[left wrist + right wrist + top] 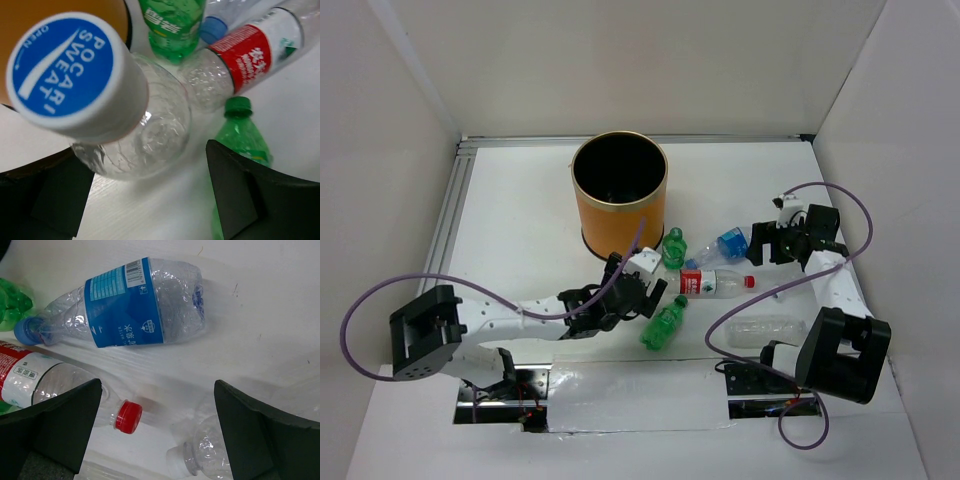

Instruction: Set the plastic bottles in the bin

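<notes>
Plastic bottles (pixel 715 283) lie clustered on the white desk (pixel 520 220) between the two arms. Nearest, a crumpled clear bottle (pixel 770 330) rests by the right arm's base. Beyond it a green bottle (pixel 663 325) lies on its side, then a red-labelled bottle (pixel 718 284) with a red cap. The left claw (pixel 145 155) stands open around a white-capped bottle (pixel 65 75) with a clear body. The right claw (pixel 157 385), also open and holding nothing, hovers over a blue-labelled bottle (pixel 125 302). Farthest stands the bin (pixel 620 225), with orange sides, a gold rim and a black inside.
</notes>
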You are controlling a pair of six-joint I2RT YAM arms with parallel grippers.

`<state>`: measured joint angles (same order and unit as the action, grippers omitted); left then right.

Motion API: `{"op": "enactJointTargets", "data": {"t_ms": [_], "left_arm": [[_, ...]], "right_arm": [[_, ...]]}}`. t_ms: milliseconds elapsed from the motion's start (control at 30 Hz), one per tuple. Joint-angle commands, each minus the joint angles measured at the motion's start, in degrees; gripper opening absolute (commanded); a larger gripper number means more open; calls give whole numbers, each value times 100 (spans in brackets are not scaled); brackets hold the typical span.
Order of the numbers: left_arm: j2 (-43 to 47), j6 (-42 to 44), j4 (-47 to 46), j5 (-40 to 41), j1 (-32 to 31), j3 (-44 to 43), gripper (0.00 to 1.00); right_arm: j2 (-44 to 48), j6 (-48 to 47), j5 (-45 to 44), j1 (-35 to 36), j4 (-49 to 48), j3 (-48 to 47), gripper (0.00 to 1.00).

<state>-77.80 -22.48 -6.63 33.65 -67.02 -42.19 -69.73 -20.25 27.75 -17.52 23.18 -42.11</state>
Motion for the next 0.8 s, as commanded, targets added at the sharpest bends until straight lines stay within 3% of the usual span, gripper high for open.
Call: {"op": "enactJointTargets", "data": {"t_ms": [0,100,200,333,367,400,500,567,767], "left_arm": [[-226,227,-576,915,-21,-316,99],[-288,227,-751,994,-21,-368,98],[-288,279,-883,1108,-21,-421,80],[-53,471,-980,1048,-21,-535,42],[27,525,-980,1047,-21,-588,17],[98,525,-902,943,-21,-684,3],[502,788,-779,592,-21,-1106,0],[808,1078,-708,380,-21,-1508,0],[1056,1913,-751,-121,285,-2669,0]], "right_arm": [[-58,-49,178,-32,38,-228,100],[-58,-101,248,-32,38,-228,100],[-58,-163,327,-32,38,-228,100],[-58,-339,556,-32,90,-228,89],[-58,-339,643,-32,90,-228,86],[-110,-452,757,-32,160,-228,83],[-111,-725,951,-32,283,-228,72],[-111,-988,1276,-32,476,-280,71],[223,-2182,2426,29,697,-228,80]]}}
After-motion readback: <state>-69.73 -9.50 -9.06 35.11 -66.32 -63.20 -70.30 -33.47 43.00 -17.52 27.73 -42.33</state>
